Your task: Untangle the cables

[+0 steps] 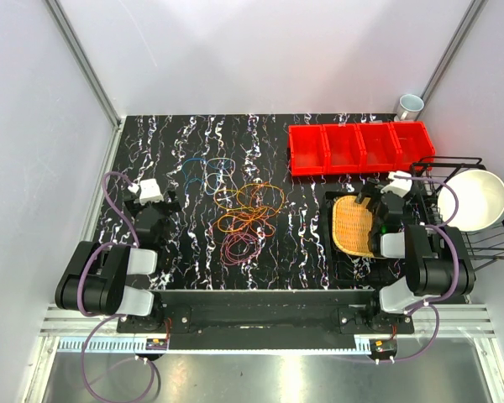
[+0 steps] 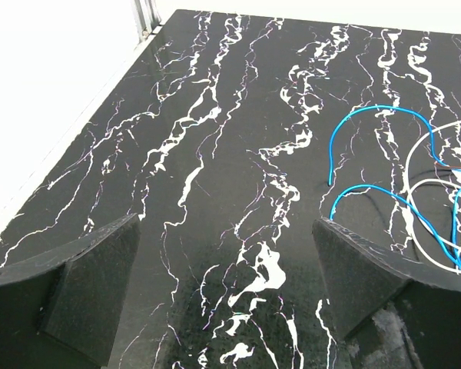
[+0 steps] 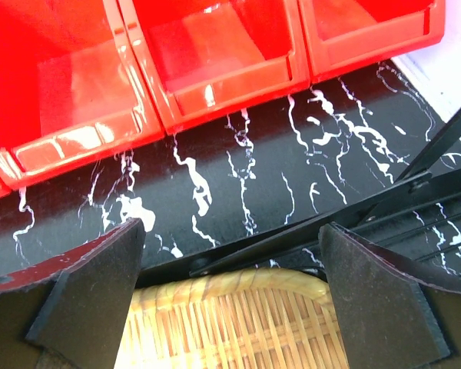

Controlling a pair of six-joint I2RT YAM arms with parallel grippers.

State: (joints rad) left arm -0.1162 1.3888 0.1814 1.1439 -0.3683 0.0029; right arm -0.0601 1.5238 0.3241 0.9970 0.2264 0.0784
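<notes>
The cables lie tangled in the middle of the black marbled table: a blue one (image 1: 206,168) at the back left, a yellow-orange one (image 1: 256,197), an orange-red one (image 1: 239,221) and a pink-magenta one (image 1: 239,246) nearest the arms. In the left wrist view the blue cable (image 2: 369,123) and a pale loop (image 2: 419,154) show at the right. My left gripper (image 1: 154,201) (image 2: 227,288) is open and empty, left of the tangle. My right gripper (image 1: 374,204) (image 3: 230,292) is open and empty above a woven basket (image 3: 238,323).
A row of red bins (image 1: 359,147) stands at the back right, also in the right wrist view (image 3: 215,61). The woven basket (image 1: 353,227) sits beside a black wire rack (image 1: 479,239) holding a white bowl (image 1: 475,197). A cup (image 1: 409,106) stands in the far corner.
</notes>
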